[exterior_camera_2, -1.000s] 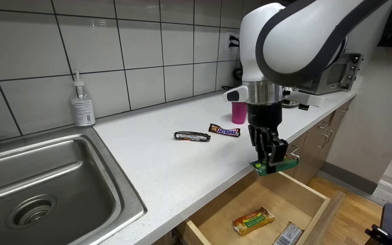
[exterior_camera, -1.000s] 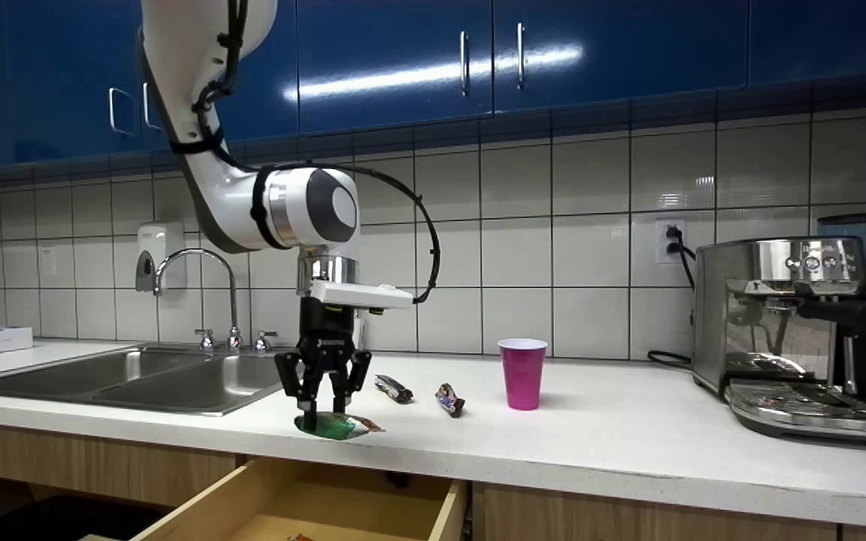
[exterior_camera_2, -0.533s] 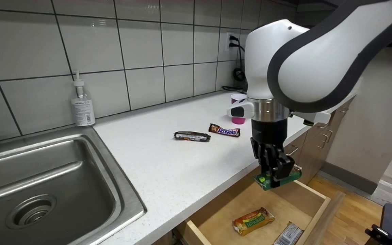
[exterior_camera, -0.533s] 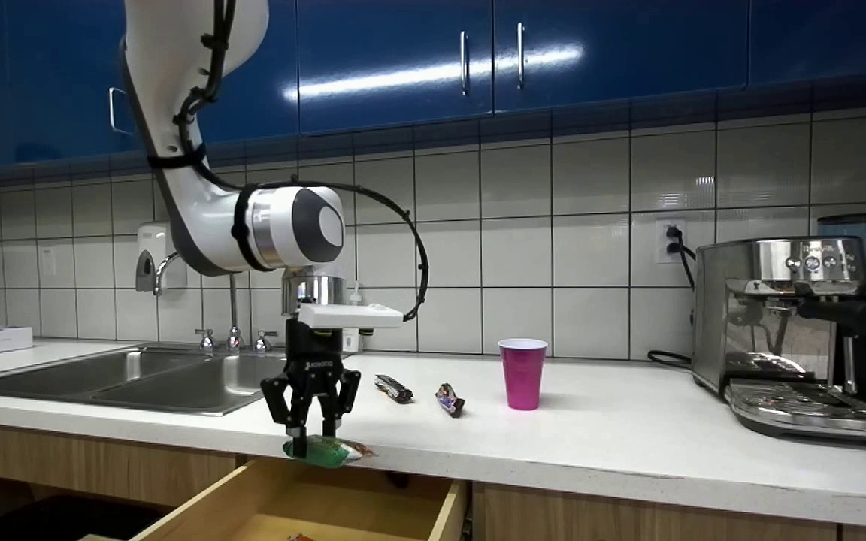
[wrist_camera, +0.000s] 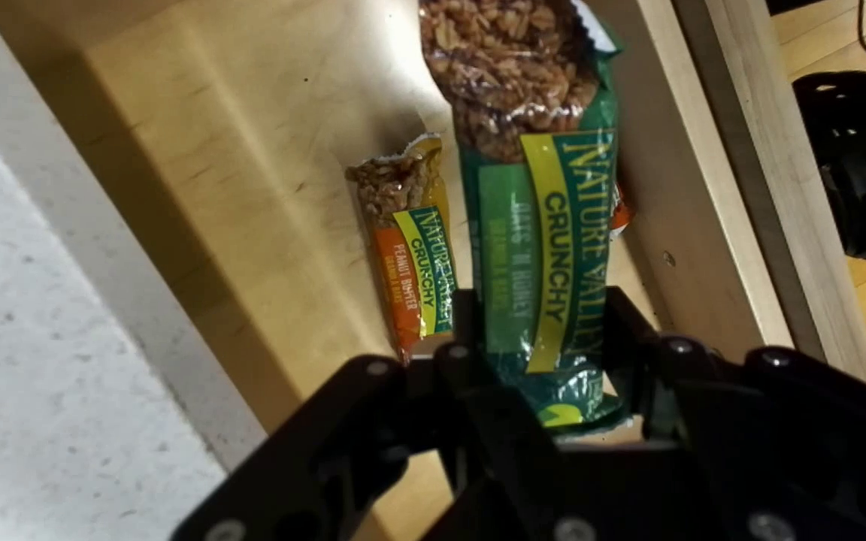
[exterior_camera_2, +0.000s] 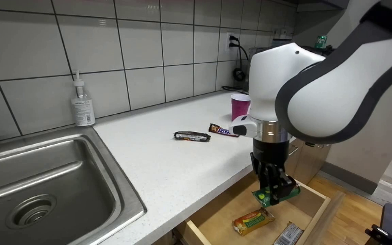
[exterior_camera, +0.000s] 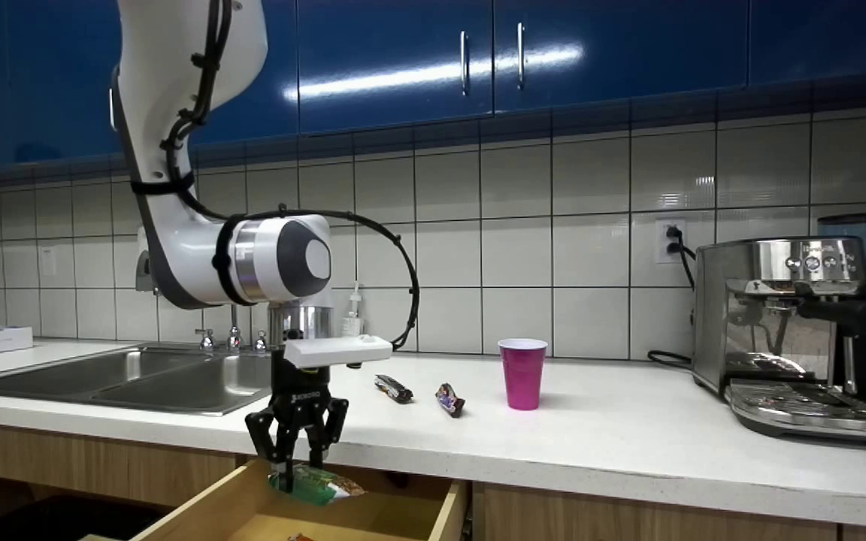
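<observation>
One green bar between fingers.

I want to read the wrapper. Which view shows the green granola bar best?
The wrist view: the green granola bar is large there and "Nature Valley Crunchy" can be read, though the hand covers parts of its edges. Both exterior views show it smaller, partly behind the hand, with no readable lettering.

Green wrapper "Nature Valley", orange wrapper "Peanut Butter", brown wrapper probably "Snickers"

The pincer has lowered the green bar toward the drawer.
</observation>
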